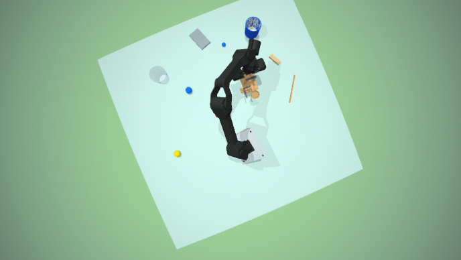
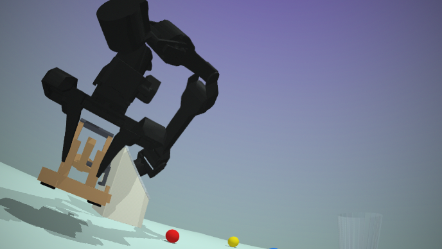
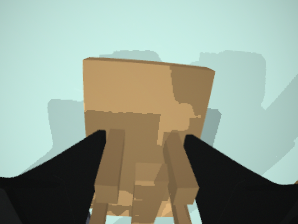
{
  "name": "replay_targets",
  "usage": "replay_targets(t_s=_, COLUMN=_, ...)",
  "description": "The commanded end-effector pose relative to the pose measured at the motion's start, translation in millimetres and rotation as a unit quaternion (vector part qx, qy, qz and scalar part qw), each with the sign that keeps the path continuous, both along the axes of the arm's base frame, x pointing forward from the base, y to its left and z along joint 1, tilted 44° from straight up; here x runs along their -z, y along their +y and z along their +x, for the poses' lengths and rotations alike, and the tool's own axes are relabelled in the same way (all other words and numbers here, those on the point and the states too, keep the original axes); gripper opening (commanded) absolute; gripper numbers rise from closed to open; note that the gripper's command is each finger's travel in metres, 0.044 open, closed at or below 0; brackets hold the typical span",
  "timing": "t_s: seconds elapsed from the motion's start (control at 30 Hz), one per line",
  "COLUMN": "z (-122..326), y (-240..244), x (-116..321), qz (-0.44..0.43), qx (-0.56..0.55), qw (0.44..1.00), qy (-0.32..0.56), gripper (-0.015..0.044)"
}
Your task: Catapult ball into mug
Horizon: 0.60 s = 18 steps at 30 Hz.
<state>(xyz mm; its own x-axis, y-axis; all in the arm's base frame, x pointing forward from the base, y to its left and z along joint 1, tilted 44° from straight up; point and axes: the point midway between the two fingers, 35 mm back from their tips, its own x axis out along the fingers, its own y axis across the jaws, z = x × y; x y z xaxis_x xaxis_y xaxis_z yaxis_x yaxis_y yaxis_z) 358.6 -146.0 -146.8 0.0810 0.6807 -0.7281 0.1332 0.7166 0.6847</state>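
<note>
Catapult (image 1: 248, 84) (image 2: 77, 188) (image 3: 127, 87) clasped by its uprights between the gripper (image 1: 248, 73) (image 2: 80, 169) (image 3: 145, 139) fingers, tilted, raised off the table (image 1: 301, 151) (image 2: 19, 180) (image 3: 30, 45). Blue mug (image 1: 252, 31) stood upright past the gripper. Red ball (image 2: 172, 236) and yellow ball (image 1: 177, 153) (image 2: 233, 241) left on table.

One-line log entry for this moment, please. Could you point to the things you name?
end effector (image 1: 248, 74) (image 2: 80, 169) (image 3: 145, 139): shut on catapult (image 1: 248, 82) (image 2: 77, 189) (image 3: 127, 85) | catapult: lifted, tilted | blue mug (image 1: 252, 31): upright | firing: not yet

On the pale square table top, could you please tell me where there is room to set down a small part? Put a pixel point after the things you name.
Room: between the yellow ball (image 1: 177, 153) (image 2: 233, 241) and the larger blue ball (image 1: 188, 90). Crowded: around the wooden catapult (image 1: 248, 84) (image 2: 77, 187) (image 3: 125, 87), gripped beneath the black arm (image 1: 231, 68) (image 2: 189, 106).
</note>
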Motion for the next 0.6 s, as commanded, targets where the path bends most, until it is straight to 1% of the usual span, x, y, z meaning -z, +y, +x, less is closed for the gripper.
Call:
replay_targets(t_s=0.0, z=1, y=-5, x=1, qz=0.002, qx=0.053, qw=0.997, qy=0.048, gripper=0.0000)
replay_targets(t_s=0.27, z=1, y=-14, x=10, qz=0.013, qx=0.150, qw=0.979, qy=0.137, gripper=0.0000)
replay_targets(t_s=0.57, z=-1, y=-17, x=15, qz=0.014, qx=0.158, qw=0.977, qy=0.145, gripper=0.0000)
